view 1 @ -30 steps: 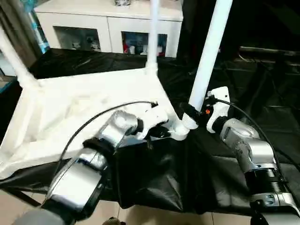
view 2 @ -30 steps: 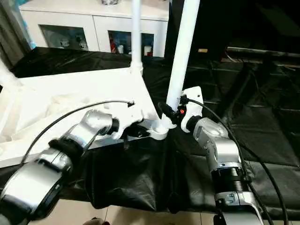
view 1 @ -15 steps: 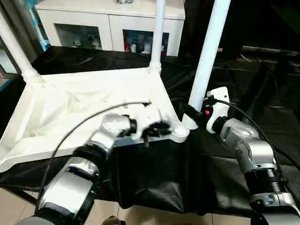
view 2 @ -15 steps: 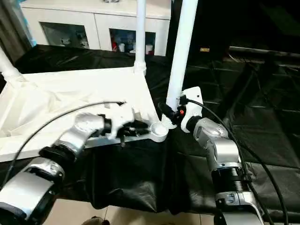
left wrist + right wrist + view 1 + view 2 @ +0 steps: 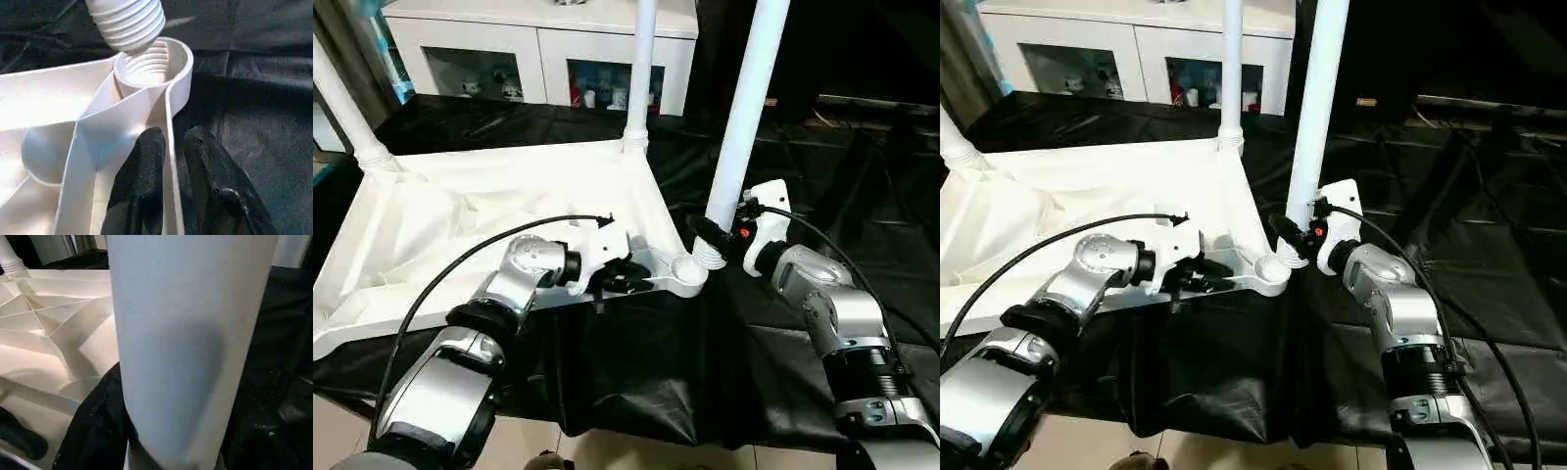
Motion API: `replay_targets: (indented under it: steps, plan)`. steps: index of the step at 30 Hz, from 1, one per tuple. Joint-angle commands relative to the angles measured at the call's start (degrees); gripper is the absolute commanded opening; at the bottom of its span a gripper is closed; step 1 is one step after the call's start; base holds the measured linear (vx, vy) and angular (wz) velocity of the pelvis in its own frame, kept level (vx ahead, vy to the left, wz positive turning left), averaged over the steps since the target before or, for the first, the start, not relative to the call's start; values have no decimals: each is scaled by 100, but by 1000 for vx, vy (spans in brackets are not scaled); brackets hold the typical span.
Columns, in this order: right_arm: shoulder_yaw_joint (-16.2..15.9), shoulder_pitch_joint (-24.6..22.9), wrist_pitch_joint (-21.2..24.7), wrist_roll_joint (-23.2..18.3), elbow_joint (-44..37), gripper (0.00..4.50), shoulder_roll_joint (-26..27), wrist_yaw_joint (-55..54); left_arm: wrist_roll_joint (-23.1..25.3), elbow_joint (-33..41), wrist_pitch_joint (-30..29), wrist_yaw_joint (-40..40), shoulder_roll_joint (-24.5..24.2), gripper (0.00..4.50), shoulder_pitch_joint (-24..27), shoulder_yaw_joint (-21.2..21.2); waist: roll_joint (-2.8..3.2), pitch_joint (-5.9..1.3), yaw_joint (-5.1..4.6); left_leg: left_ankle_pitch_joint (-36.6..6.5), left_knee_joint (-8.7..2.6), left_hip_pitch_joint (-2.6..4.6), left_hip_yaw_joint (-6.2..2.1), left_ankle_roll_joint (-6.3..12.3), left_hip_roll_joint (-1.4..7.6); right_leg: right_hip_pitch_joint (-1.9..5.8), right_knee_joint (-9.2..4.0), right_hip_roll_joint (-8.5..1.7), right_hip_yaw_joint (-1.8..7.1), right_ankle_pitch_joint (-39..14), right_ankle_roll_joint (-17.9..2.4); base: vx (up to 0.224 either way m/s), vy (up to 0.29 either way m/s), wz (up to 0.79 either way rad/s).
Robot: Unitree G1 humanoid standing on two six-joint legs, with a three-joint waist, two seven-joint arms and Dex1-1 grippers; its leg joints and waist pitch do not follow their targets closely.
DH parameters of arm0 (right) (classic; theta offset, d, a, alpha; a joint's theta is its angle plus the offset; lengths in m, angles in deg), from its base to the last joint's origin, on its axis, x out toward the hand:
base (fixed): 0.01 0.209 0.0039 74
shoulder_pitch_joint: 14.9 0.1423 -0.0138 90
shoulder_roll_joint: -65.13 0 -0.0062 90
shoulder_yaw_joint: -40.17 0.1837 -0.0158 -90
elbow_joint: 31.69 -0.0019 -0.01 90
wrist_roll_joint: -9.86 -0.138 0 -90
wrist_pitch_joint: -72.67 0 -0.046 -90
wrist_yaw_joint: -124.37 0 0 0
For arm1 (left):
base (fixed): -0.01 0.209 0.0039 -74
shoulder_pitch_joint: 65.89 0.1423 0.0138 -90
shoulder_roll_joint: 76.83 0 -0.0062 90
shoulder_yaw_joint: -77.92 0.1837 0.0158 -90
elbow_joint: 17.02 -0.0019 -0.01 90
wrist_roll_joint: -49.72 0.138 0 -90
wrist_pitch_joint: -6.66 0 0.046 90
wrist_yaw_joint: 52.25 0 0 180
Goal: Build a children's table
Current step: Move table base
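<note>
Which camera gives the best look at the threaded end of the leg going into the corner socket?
The left wrist view: the leg's threaded end sits tilted over the ribbed corner socket. The eye views show it small, beside the right hand; the right wrist view shows the smooth shaft.

A large work table (image 5: 862, 196) draped in wrinkled black cloth (image 5: 636, 392) is seen across the foreground and to the right, the cloth hanging over its near edge toward a pale tiled floor (image 5: 333, 431). Behind the work table, a white cabinet (image 5: 538, 49) with glass-fronted compartments is placed against the back, and small colourful items (image 5: 597, 98), too small to be identified, are kept behind the glass. To the right of the cabinet, a dark backdrop (image 5: 862, 49) is hung.
</note>
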Motion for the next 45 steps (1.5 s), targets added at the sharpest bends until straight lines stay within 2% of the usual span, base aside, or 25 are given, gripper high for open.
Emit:
replay_targets:
  steps: [1, 5, 6, 10, 12, 16, 18, 27, 28, 30, 33, 44, 45]
  plan:
    - [-5, 80, -73, 48, 0, 193, -61, 16, 89, -71, 7, 36, -46, 97, -1, 64, -77, -422, 13, -1635, -429, 151, -58, 2, 101, 246, -424, -264, 153, -1561, -1166, 0, 0, 0]
    - [-5, 86, -72, 50, 8, 193, -66, 28, 123, -94, -10, 28, -56, 97, -17, 54, -78, -416, 9, -1681, -428, 151, -55, -7, 97, 243, -436, -266, 154, -1619, -1164, 0, 0, 0]
    - [-5, 87, -72, 53, 9, 193, -66, 31, 133, -99, -10, 23, -62, 68, -19, 58, -79, -417, 9, -1690, -428, 156, -55, -10, 97, 241, -439, -266, 154, -1646, -1157, 0, 0, 0]
    - [-7, 94, -66, 53, 6, 193, -64, 48, 206, -139, -18, 46, -120, 55, -31, 115, -80, -417, 8, -1675, -430, 148, -58, -15, 98, 244, -437, -267, 156, -1648, -1139, 0, 0, 0]
    - [-13, 94, -58, 46, -8, 193, -61, 63, 253, -140, -27, 75, -158, 28, -25, 155, -76, -416, 6, -1694, -435, 152, -61, -18, 100, 240, -440, -266, 156, -1684, -1123, 0, 0, 0]
    - [-48, 89, -48, 39, -26, 193, -55, 117, 311, -121, -49, 154, -208, 3, -6, 214, -78, -412, 2, -1736, -432, 154, -58, -29, 97, 234, -448, -269, 158, -1737, -1122, 0, 0, 0]
    - [-59, 91, -45, 38, -29, 193, -54, 136, 373, -114, -34, 178, -238, 3, 2, 267, -82, -401, 6, -1821, -446, 162, -66, -39, 104, 223, -464, -272, 156, -1906, -1081, 0, 0, 0]
    - [-92, 127, -42, 55, -6, 193, -56, 211, 425, -118, -18, 101, -250, 0, 0, 288, -90, -404, 2, -1920, -456, 165, -72, -95, 108, 213, -468, -275, 159, -1957, -1054, 0, 0, 0]
    - [-91, 128, -41, 57, -6, 193, -54, 216, 384, -124, -63, 83, -230, 29, -6, 255, -88, -404, 3, -1919, -456, 166, -74, -95, 108, 212, -468, -276, 158, -1953, -1055, 0, 0, 0]
    - [-104, 137, -38, 57, -2, 193, -55, 229, 349, -128, -52, 92, -216, 58, -17, 217, -93, -404, 2, -1921, -454, 163, -73, -87, 104, 215, -471, -276, 157, -1999, -1048, 0, 0, 0]
    - [-113, 142, -38, 56, 3, 193, -53, 234, 379, -170, 4, 19, -231, 68, -35, 209, -82, -403, 3, -1908, -461, 163, -81, -92, 109, 212, -470, -276, 157, -2008, -1024, 0, 0, 0]
    - [-165, 120, -24, 33, -48, 193, -49, 323, 461, -293, -111, 236, -375, 75, -91, 266, -87, -395, -14, -2013, -471, 161, -88, -128, 105, 211, -487, -283, 160, -2134, -1000, 0, 0, 0]
    - [-177, 122, -21, 29, -51, 193, -51, 346, 471, -290, -110, 237, -382, 46, -94, 273, -89, -394, -15, -2006, -471, 162, -85, -124, 106, 209, -489, -281, 161, -2108, -1008, 0, 0, 0]
